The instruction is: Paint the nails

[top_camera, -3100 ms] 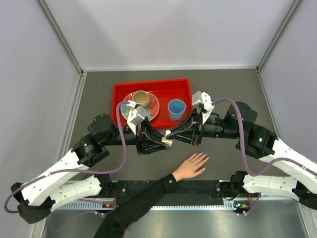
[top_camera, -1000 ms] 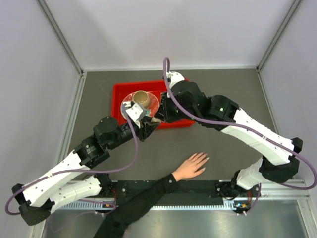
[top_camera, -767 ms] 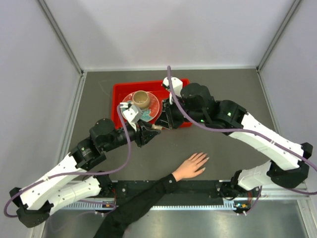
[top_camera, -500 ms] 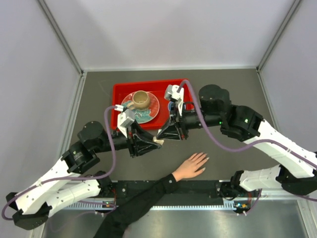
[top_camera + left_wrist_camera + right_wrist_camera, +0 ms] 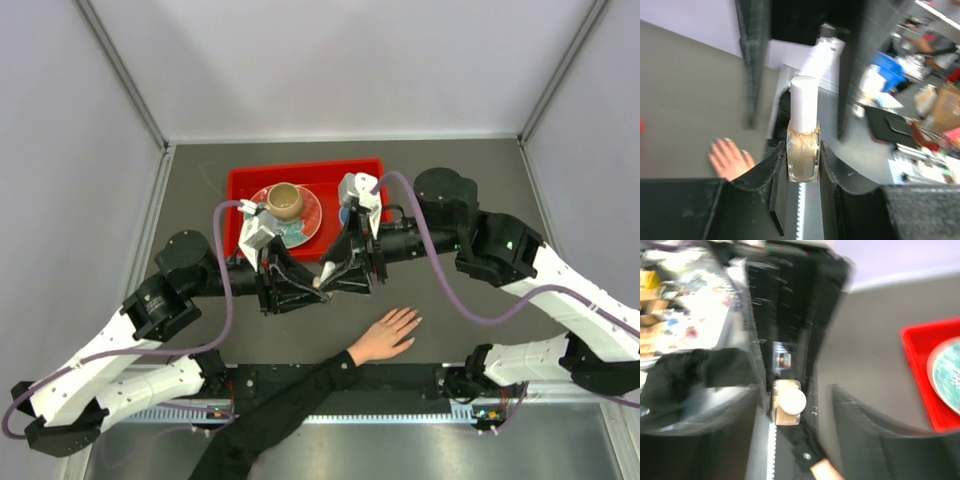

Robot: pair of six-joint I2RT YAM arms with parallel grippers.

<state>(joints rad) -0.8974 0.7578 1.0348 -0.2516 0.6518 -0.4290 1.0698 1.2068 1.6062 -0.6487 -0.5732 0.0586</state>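
Note:
My left gripper [image 5: 318, 285] is shut on a small nail polish bottle [image 5: 803, 156] of pale beige liquid with a white cap [image 5: 804, 102], held well above the table between the two arms. My right gripper [image 5: 338, 268] faces it, open, its fingers [image 5: 866, 426] standing either side of the cap [image 5: 791, 400] without touching it. A light-skinned hand [image 5: 385, 335] in a black sleeve lies flat near the front edge with its fingers spread. The nails [image 5: 414, 319] at its fingertips are tiny and pale. The hand [image 5: 729, 159] also shows below and right of the bottle.
A red tray [image 5: 240, 188] at the back holds a patterned plate [image 5: 305, 222] with a tan cup [image 5: 285, 200] on it. The tray [image 5: 927, 357] lies behind my right gripper. Grey walls close in the table on three sides.
The right arm has stayed at the bottle's cap and its jaws have opened. The left gripper has kept the bottle in about the same place.

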